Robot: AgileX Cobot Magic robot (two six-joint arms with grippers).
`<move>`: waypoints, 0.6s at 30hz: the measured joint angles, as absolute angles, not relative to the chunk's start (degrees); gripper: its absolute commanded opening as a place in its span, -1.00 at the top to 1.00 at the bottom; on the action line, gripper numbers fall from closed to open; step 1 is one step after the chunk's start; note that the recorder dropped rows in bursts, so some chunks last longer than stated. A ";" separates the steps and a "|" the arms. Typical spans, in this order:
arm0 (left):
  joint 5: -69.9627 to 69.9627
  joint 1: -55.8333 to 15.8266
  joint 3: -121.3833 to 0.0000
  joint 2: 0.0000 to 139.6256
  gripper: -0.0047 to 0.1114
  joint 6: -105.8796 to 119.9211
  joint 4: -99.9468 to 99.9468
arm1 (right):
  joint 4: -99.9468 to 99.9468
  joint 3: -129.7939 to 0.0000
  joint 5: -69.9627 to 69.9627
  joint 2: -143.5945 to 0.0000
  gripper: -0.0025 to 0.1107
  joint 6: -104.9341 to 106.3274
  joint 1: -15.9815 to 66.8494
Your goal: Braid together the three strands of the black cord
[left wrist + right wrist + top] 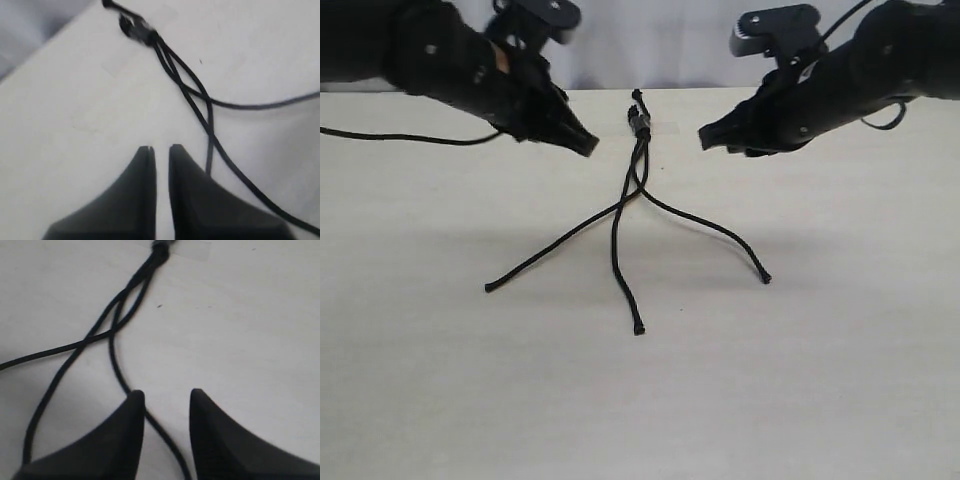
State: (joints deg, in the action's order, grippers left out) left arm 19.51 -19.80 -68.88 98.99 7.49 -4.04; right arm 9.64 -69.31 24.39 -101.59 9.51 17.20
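Pale beige tabletop (840, 380) is seen in front of a grey-white backdrop (650, 40). The black cord (638, 118) is laid near the far edge at the middle, with its knotted top and short stub pointed away. From there the three strands (616, 240) are spread toward the near side. They are crossed just below the knotted top. One is then run out to the left, one almost straight down the middle, and one is curved off to the right, the tips well apart. No braid is formed yet.

The left gripper (590, 145) is held to the left of the knotted top, apart from the cord. Its fingers (142, 170) are almost pressed together, only a thin slit being left, and nothing is pinched. The right gripper (704, 138) is held to the right of the knotted top. Its fingers (215, 425) are parted by a clear gap with nothing gripped, and one strand is seen on the table beyond that gap.
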 measured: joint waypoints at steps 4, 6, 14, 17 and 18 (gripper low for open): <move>12.20 -16.23 -61.11 87.86 0.92 7.49 -4.04 | 9.78 -71.90 28.72 -104.44 0.08 10.06 22.42; 9.69 -14.17 -58.54 82.41 0.92 6.66 -4.04 | 9.78 -73.30 30.71 -106.42 0.09 10.50 24.59; 6.42 -11.29 -53.66 72.13 0.92 5.14 -4.04 | 9.78 -74.90 33.42 -114.93 0.09 12.76 33.96; 6.42 -11.29 -53.45 71.91 0.92 4.99 -4.04 | 8.04 -74.85 33.32 -117.32 0.09 13.28 35.57; 6.42 -11.29 -53.45 71.91 0.92 4.87 -4.04 | 7.67 -74.85 33.32 -118.10 0.09 13.30 35.58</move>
State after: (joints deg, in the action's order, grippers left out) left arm 6.42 -11.29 -53.45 71.91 4.87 -4.04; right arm 7.67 -74.85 33.32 -118.10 13.30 35.58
